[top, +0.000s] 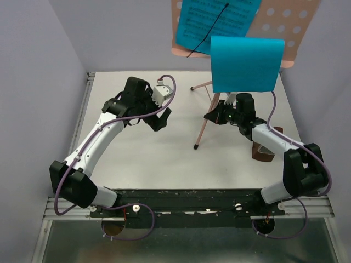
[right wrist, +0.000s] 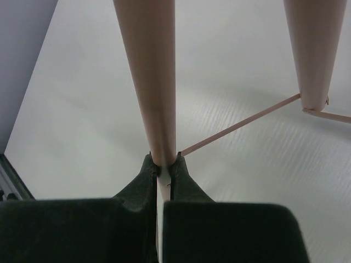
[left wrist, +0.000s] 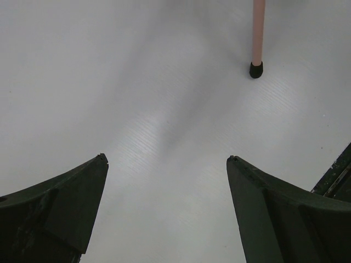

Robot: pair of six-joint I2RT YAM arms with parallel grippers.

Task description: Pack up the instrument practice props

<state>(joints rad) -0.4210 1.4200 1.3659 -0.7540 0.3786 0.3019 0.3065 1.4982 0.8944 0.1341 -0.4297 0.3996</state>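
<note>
The pink perforated music stand (top: 288, 24) stands at the back right on thin tripod legs (top: 203, 125). A blue printed sheet (top: 216, 22) lies on its desk. A plain bright blue paper sheet (top: 245, 64) hangs in front of it and hides the pole. My right gripper (top: 214, 116) is shut on a pink stand leg (right wrist: 149, 82), its jaws pinched on the tube (right wrist: 163, 161). The dark-brown wedge block (top: 265, 154) sits by the right arm, partly hidden. My left gripper (top: 160, 121) is open and empty above the table (left wrist: 166, 159), left of a leg's black foot (left wrist: 256, 69).
Grey walls close the table on the left, back and right. A black cord (top: 211, 30) hangs across the printed sheet. A thin pink brace (right wrist: 241, 125) joins the stand's legs. The black rail (top: 186, 200) runs along the near edge.
</note>
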